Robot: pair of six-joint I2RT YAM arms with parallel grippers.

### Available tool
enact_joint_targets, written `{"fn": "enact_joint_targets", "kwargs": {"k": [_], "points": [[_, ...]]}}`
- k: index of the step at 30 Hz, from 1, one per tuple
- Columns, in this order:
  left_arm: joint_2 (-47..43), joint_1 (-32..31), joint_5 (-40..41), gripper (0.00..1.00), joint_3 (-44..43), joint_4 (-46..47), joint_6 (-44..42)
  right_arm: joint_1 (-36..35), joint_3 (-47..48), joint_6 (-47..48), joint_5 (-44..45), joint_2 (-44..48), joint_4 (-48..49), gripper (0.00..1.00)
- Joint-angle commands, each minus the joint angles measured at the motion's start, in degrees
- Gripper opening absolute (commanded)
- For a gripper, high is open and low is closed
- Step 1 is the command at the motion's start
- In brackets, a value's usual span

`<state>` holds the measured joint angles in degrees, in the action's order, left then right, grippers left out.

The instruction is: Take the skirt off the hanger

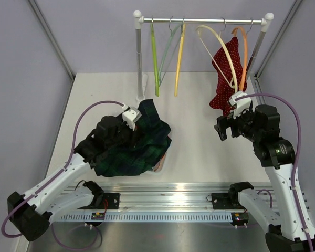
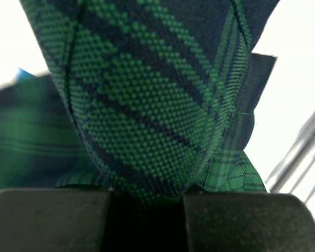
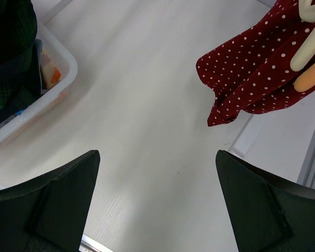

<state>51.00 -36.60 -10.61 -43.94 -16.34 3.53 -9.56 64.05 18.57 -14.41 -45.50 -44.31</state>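
Top external view, left to right: the left gripper (image 2: 147,207) is clamped on a fold of the green plaid skirt (image 1: 139,147), which is bunched over a white basket (image 3: 60,73) on the table (image 1: 194,142). Behind stands a rack (image 1: 199,21) with bare green (image 1: 155,58) and yellow (image 1: 178,58) hangers. A red polka-dot skirt (image 1: 223,73) hangs at the rack's right end. Just below it, apart from the cloth, is the right gripper (image 3: 157,205) – fingers spread wide, empty.

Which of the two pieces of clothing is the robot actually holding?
The green plaid skirt, pinched in the left hand. The red dotted garment hangs from the rail, and the open right hand is not touching it.
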Motion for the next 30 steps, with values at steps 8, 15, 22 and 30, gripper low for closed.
{"fn": "enact_joint_targets", "kwargs": {"k": [8,15,22,30], "points": [[19.82,3.03,-19.26,0.00,0.08,-1.85,7.54,1.74,0.11,-1.08,-2.46,0.76,3.27,1.00],[26.17,3.20,-11.81,0.20,2.72,-3.88,6.23,1.92,4.75,-0.90,-2.81,-0.21,1.43,0.99],[9.15,3.20,-0.56,0.77,0.09,-6.77,2.98,1.92,11.88,0.06,-2.64,-2.66,-1.91,0.99],[-3.54,3.20,-1.43,0.99,-5.00,-10.54,0.60,1.83,19.35,0.59,-2.81,-5.39,-4.37,0.99]]}}
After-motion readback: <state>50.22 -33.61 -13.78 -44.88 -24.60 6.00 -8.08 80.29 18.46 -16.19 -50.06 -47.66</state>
